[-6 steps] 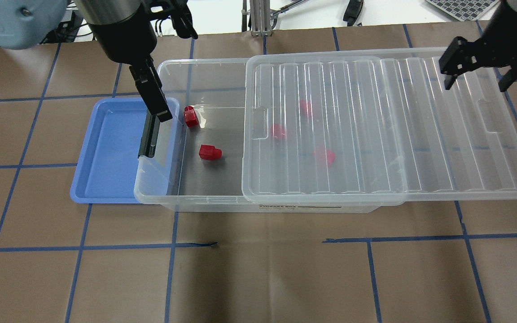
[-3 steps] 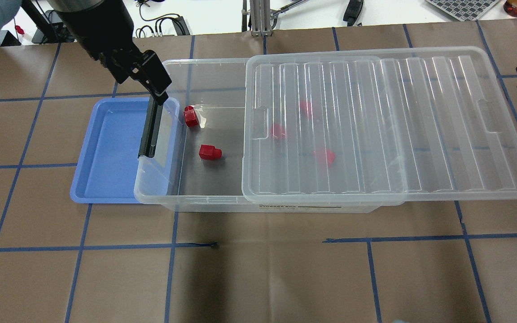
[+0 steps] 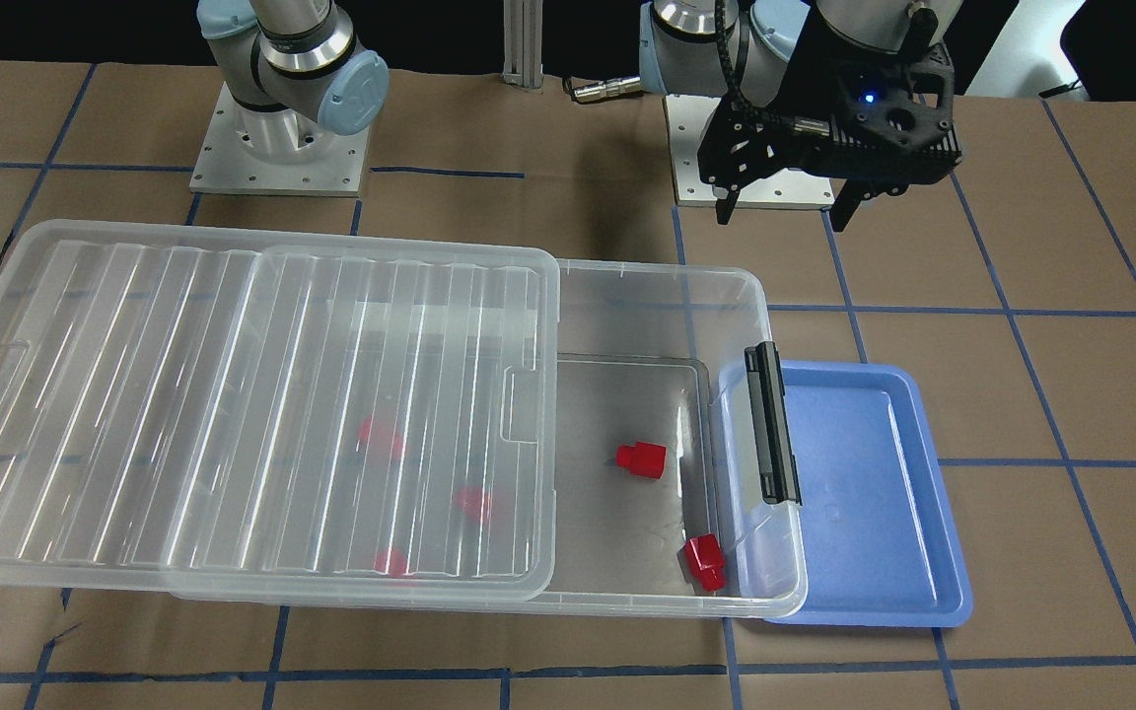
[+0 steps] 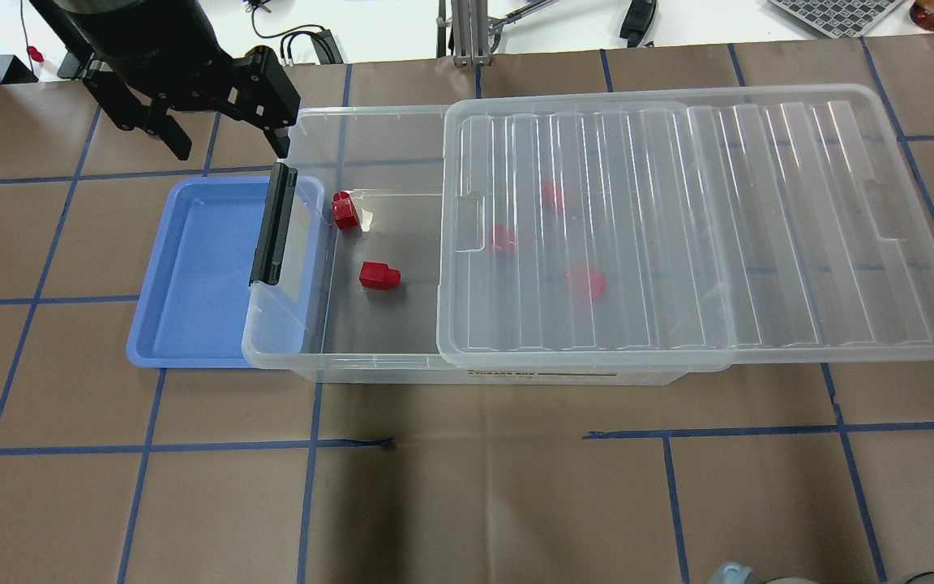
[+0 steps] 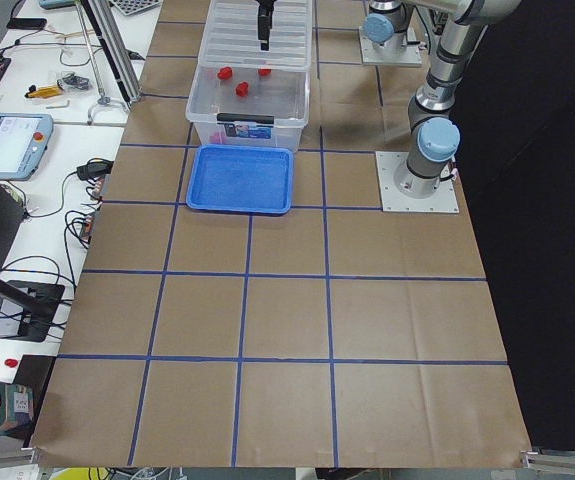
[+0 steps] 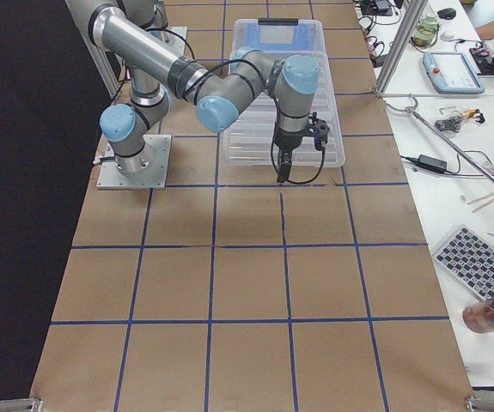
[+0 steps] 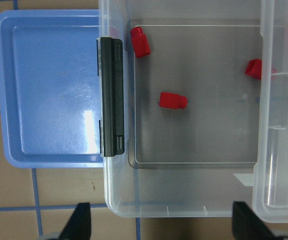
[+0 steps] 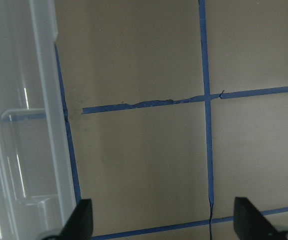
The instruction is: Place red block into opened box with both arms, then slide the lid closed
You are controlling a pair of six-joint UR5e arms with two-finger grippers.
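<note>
Left tool (image 4: 228, 139): jaws spread wide with nothing between them. It hangs raised over the latch end of the box (image 4: 386, 367) and touches nothing.

Right tool (image 8: 164, 227): fingers likewise spread and carrying nothing. It is over the desk (image 4: 467, 503), just beyond the lid's overhanging short end.

Box: lies lengthwise toward the desk edge opposite the robot's bases. Its end with the black latch bar (image 4: 272, 227) sits over the rim of the blue tray (image 4: 191, 276), on the robot's left.

Contents: one red block (image 4: 344, 211) lies close against the latch-end wall. Another red block (image 4: 378, 276) lies near it on the uncovered floor. Three more red blocks (image 4: 586, 282) show blurred through the lid (image 4: 759, 227). Every red block in view is inside the box.

Lid: rests on the box rim, drawn toward the robot's right. It covers the greater part of the box, leaves the latch-end portion uncovered, and juts well past the other short end.

Assessment: the placing part appears complete, as neither tool carries a block. Closing is not yet done. The lid has to slide along the rim toward the latch end until it sits square over the box. The right tool looks better placed to push. The left tool would need to keep out of the lid's path.
</note>
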